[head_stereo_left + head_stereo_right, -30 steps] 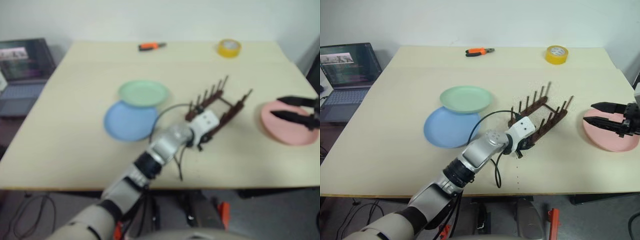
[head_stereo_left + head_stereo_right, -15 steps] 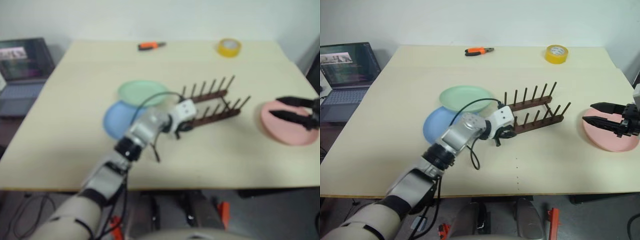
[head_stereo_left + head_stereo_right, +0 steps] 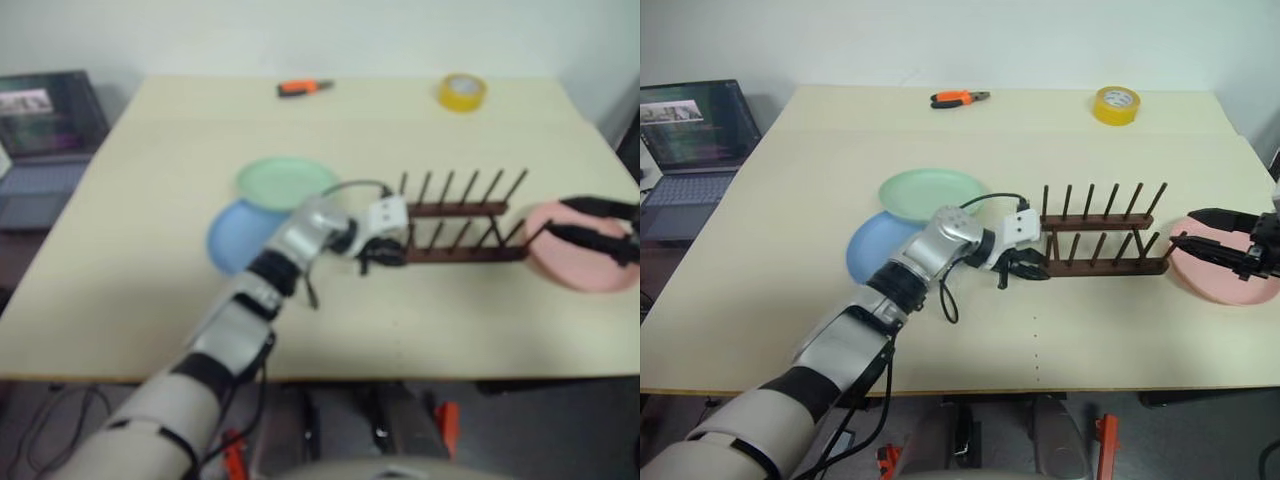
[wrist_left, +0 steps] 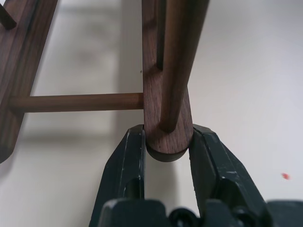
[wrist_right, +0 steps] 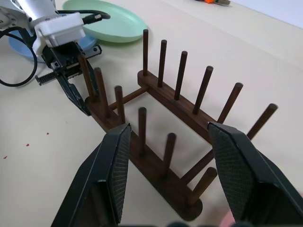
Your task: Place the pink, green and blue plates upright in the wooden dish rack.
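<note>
Your left hand (image 3: 1023, 268) pinches the rack's (image 3: 1102, 240) near rail end; dragging further could shove its far end into the pink plate (image 3: 1225, 272). Your right hand (image 3: 1218, 240), fingers spread and empty, hovers over that plate.

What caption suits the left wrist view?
Left claw shut on the end of a rack rail.

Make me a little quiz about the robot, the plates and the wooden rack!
1. True or false: the left gripper is pinching one end of the wooden dish rack.
2. Which plate lies partly on top of the blue plate?
3. The right gripper hovers over the: A) pink plate B) yellow tape roll C) laptop

Key: 1 true; 2 the green plate; 3 A.
</note>
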Tool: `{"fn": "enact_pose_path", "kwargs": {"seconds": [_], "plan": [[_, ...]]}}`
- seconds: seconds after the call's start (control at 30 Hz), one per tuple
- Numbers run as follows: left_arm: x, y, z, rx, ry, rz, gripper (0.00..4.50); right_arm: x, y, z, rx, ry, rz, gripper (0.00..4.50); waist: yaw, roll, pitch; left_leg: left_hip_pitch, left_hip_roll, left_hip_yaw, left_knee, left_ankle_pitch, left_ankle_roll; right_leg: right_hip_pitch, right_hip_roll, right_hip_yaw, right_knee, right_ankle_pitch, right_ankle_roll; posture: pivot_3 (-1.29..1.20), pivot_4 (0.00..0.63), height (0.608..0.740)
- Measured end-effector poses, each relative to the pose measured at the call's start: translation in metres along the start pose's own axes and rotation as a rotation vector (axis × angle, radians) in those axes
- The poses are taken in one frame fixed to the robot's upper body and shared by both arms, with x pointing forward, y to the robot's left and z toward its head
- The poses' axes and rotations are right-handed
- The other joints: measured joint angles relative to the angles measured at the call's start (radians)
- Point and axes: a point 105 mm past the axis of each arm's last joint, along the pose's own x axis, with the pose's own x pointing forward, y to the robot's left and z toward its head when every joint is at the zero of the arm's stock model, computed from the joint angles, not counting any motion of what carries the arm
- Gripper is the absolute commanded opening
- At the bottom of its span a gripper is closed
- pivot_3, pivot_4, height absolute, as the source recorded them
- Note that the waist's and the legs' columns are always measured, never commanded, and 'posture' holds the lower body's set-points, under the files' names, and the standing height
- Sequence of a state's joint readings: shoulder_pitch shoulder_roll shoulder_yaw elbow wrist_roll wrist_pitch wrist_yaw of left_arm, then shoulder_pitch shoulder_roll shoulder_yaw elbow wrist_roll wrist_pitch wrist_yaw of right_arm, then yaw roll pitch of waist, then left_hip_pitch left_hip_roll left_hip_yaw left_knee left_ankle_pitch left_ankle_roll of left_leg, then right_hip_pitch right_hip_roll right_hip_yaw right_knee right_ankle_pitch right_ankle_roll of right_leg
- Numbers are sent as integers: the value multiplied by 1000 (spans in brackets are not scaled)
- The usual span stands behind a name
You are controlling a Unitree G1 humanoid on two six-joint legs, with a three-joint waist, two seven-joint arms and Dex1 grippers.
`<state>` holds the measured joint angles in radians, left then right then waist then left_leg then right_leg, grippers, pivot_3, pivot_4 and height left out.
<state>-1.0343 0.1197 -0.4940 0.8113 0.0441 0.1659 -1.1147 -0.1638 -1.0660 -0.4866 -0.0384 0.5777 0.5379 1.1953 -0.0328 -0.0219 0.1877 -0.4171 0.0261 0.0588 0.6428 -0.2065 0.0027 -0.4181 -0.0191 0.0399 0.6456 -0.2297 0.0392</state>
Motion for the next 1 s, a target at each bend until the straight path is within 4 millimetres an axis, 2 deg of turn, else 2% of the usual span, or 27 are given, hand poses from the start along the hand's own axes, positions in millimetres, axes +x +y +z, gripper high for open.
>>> {"fn": "enact_pose_path", "kwargs": {"seconds": [0.5, 0.93, 1.0], "plan": [[10, 1, -1, 8, 31, 38, 1002, -2, 4, -1, 17, -6, -4, 2824, 1, 0, 0, 0, 0, 0, 0, 0, 0, 0, 0, 1, 0, 1, 1, 0, 150, 740], [1, 3, -7, -8, 33, 31, 1002, -5, 3, 2, 11, -15, -12, 2824, 1, 0, 0, 0, 0, 0, 1, 0, 0, 0, 0, 1, 0, 1, 1, 0, 150, 740], [0, 4, -8, -10, 34, 33, 1744, -4, 3, 2, 10, -15, -12, 2824, 1, 0, 0, 0, 0, 0, 1, 0, 0, 0, 0, 1, 0, 1, 1, 0, 150, 740]]}}
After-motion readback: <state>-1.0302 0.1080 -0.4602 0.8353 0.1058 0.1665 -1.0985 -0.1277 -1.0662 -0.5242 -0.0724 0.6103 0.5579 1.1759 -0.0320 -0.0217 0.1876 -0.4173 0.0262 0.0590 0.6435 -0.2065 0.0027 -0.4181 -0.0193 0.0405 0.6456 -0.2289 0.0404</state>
